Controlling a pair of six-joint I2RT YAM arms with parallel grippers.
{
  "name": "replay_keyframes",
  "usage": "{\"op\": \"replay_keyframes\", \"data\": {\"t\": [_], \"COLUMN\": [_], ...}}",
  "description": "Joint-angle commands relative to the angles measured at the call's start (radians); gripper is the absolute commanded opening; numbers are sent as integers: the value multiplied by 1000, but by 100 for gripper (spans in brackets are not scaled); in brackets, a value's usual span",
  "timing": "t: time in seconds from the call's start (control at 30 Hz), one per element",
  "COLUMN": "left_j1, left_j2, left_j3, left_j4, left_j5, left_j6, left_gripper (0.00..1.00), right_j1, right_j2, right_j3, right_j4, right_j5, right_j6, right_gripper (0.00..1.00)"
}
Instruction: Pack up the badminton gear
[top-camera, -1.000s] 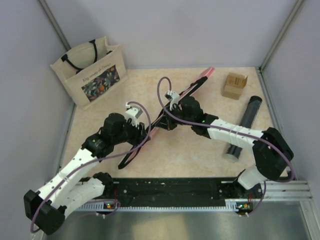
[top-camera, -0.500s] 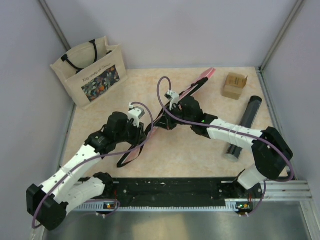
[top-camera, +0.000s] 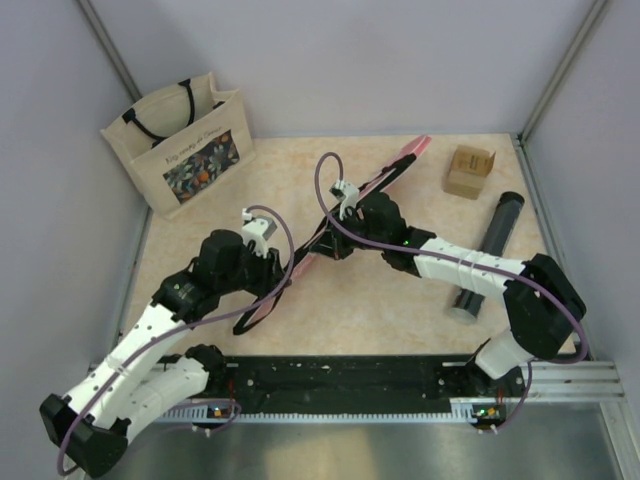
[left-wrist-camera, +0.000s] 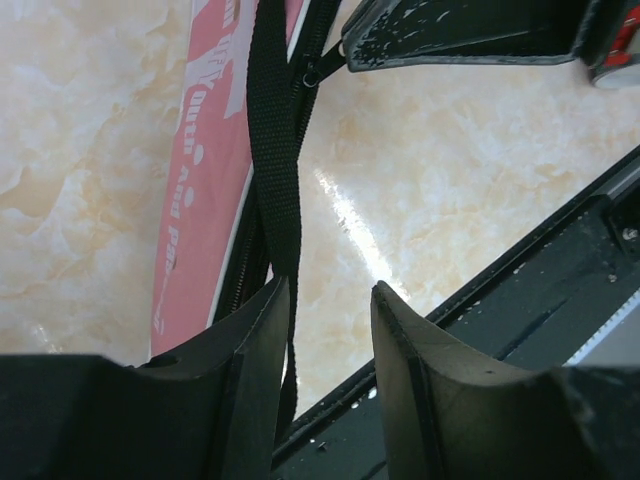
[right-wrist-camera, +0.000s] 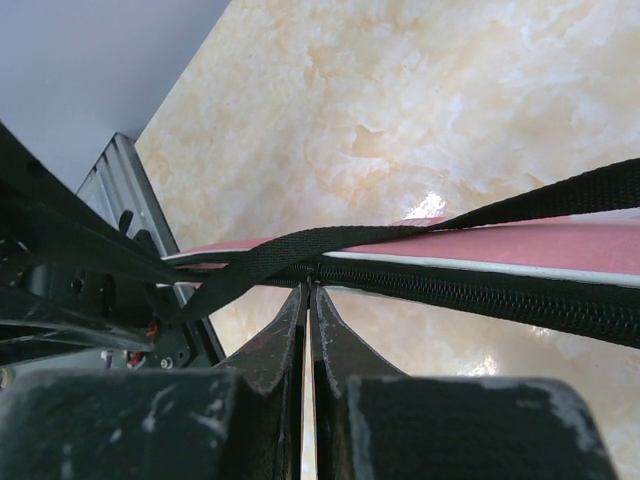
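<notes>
Drawing back toward the near-left corner, the left fingers (left-wrist-camera: 250, 345) stand released with the black strap (left-wrist-camera: 275, 150) running into their gap, while the right fingers (right-wrist-camera: 285, 330) stay clenched on the zip edge of the pink cover (top-camera: 405, 153) lying diagonally mid-surface, so zipping it probably isn't finished.

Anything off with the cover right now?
The black strap lies slack across the zipper of the pink cover, right at the shut right gripper; it may snag. It also runs between the fingers of the open left gripper. Nothing else stands out.
</notes>
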Motion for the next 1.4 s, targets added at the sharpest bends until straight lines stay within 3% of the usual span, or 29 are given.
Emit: {"op": "replay_keyframes", "data": {"t": [0.0,0.33,0.6,0.67,0.8,0.97,1.07,1.2,1.23,1.27,1.3,1.37], "left_j1": [-4,-4,-5,-4,-2,18,67,180,214,248,274,317], "left_j2": [-40,-27,-4,-10,-14,-1,26,101,125,156,183,199], "left_j3": [-16,-48,-117,-129,-93,-2,4,-14,-22,-20,-19,-25], "left_j4": [7,-74,36,64,63,33,55,101,104,90,79,63], "left_j5": [20,-78,43,43,-67,-395,-443,-367,-345,-318,-307,-329], "left_j6": [-84,-196,-245,-247,-244,-261,-270,-293,-304,-313,-321,-333], "left_gripper": [44,46,41,33,0,0,0,0,3,17,25,30], "right_j1": [-15,-23,-27,-27,-33,-52,-62,-69,-72,-75,-76,-84], "right_j2": [-14,-24,-22,-24,-28,-33,-40,-53,-53,-53,-53,-50], "right_j3": [42,43,45,45,43,24,10,-1,-3,0,2,11], "right_j4": [105,108,115,114,92,82,77,75,74,74,74,65], "right_j5": [1,0,-10,-13,-14,-10,-8,10,10,10,9,12], "right_j6": [13,13,13,12,1,-22,-36,-50,-48,-48,-51,-56], "right_gripper": [0,0,0,0,0,0,0,0,0,0,0,0]}}
